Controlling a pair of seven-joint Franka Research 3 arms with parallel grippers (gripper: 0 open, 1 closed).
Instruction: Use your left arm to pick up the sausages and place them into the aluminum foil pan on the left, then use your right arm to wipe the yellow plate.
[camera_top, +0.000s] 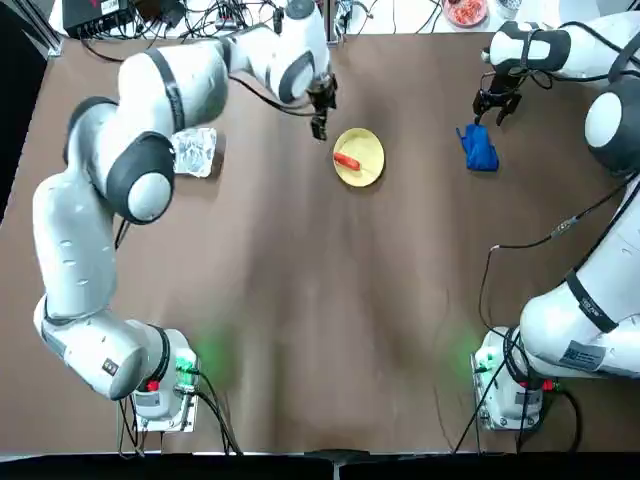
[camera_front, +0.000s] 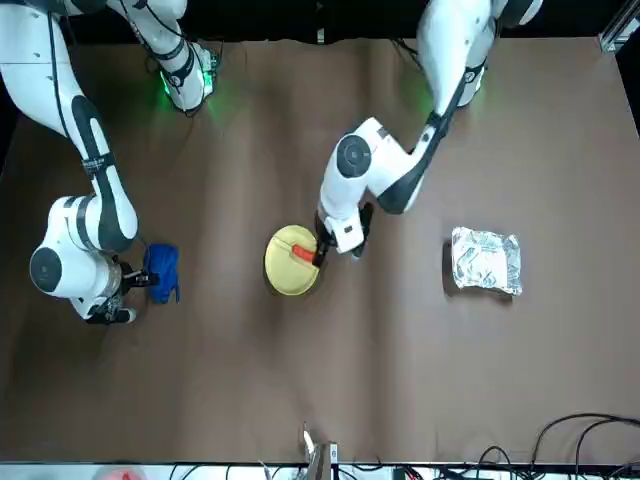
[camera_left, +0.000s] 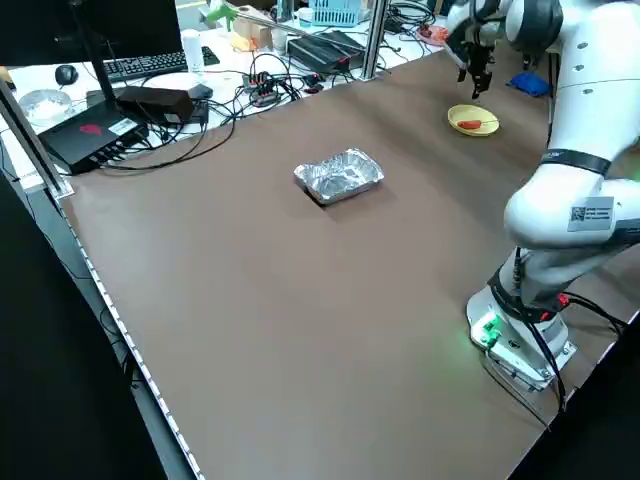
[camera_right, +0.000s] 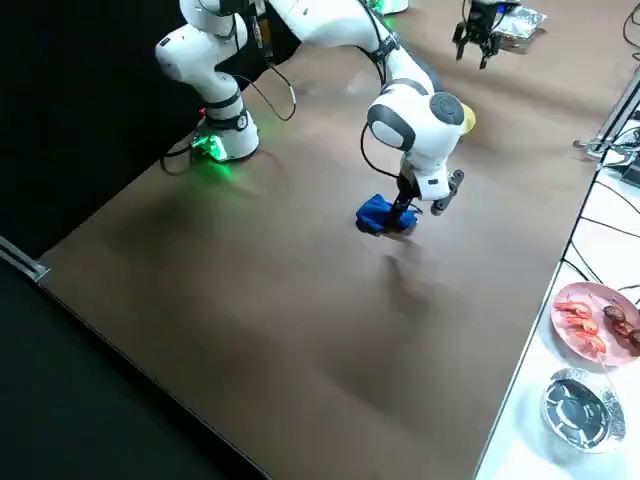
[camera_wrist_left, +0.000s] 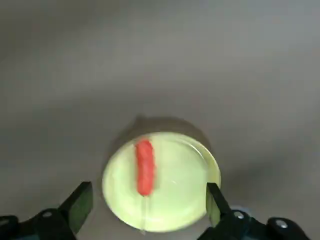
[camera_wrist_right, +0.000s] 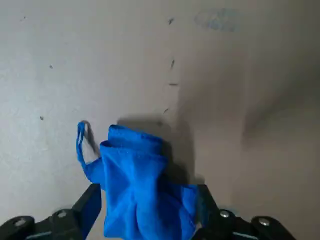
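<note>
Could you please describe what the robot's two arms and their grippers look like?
Both are glossy white, rounded multi-jointed arms with grey round joint caps, on bases lit green. The left arm trails a black cable; the right arm wears a black strap and trails a thin black cable. The left gripper and right gripper are black, each with two fingers.

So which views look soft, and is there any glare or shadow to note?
Left wrist view: soft throughout, the red-orange sausage and round pale-yellow plate blurred. Right wrist view: the blue cloth throws a dark shadow. Front view: the crinkled silver foil pan glares white.
</note>
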